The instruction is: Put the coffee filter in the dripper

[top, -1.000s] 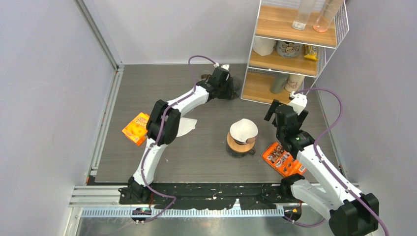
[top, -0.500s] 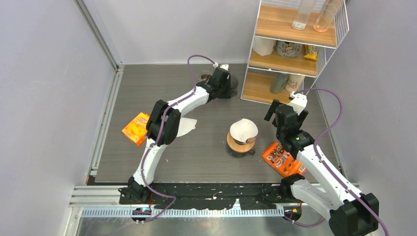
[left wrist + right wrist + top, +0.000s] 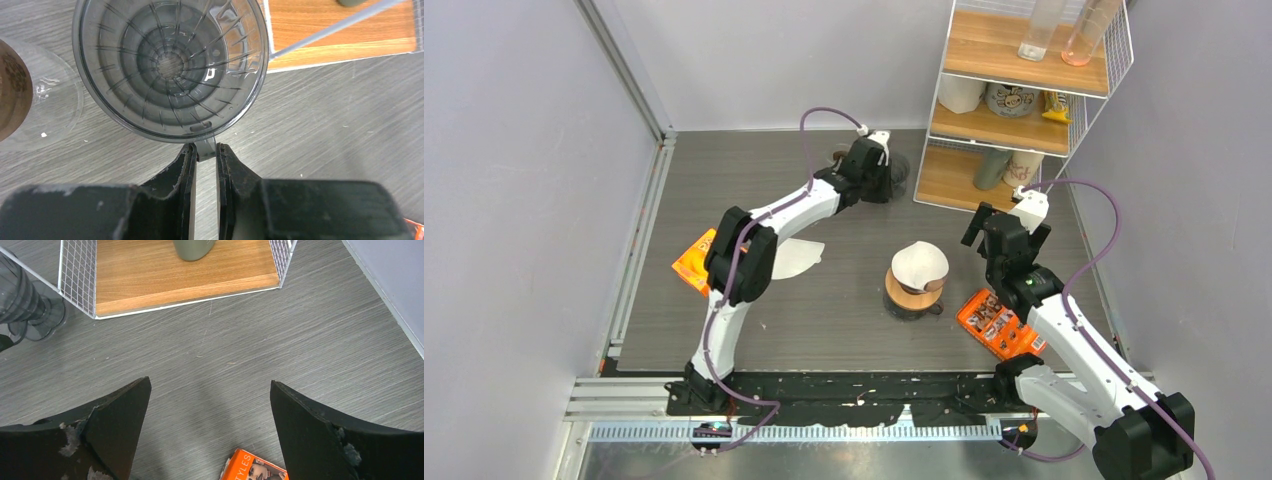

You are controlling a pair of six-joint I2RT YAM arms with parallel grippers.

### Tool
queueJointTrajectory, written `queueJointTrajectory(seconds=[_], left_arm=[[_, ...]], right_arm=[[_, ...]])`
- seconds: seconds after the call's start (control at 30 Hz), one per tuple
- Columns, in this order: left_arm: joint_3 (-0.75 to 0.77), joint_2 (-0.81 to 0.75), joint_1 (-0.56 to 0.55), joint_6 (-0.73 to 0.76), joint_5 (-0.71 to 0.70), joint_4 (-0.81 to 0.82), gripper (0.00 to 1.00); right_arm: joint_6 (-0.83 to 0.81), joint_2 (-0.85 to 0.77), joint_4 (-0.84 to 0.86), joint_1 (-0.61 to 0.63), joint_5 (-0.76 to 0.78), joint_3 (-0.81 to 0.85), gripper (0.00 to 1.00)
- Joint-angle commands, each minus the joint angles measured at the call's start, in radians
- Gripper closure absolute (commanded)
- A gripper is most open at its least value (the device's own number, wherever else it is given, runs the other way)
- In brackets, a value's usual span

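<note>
A smoky clear ribbed dripper (image 3: 170, 65) is held a little above the back of the table, just left of the shelf (image 3: 896, 172). My left gripper (image 3: 205, 150) is shut on the small handle tab (image 3: 205, 148) at its near rim. One white coffee filter (image 3: 802, 258) lies flat on the table beside the left arm. Another white cone-shaped filter (image 3: 919, 263) sits on a wooden-collared glass server (image 3: 911, 298) at the centre. My right gripper (image 3: 210, 390) hangs open over bare table, right of the server (image 3: 999, 235), with nothing between its fingers.
A wire shelf with wooden boards (image 3: 1024, 90) holding cups and bottles stands at the back right. Orange boxes (image 3: 996, 325) lie at the left (image 3: 696, 262) and near the right arm. A clear disc with a brown object (image 3: 20, 95) sits left of the dripper.
My left gripper has closed on the dripper's handle tab, and the left arm's elbow has shifted slightly left. The right arm has not moved.
</note>
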Motion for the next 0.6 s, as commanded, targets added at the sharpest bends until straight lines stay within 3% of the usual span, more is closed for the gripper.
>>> queueJointTrajectory(seconds=[0.0,0.57], left_arm=[[-0.026,-0.127,-0.004,0.038,0.041,0.124,1.0],[-0.128,-0.385,-0.001,0.122,0.045,0.079,1.0]], right_arm=[[0.001,-0.013,0.015,-0.005,0.022,0.038,0.05],[-0.001,-0.045,0.014,-0.006,0.005,0.03,0.05]])
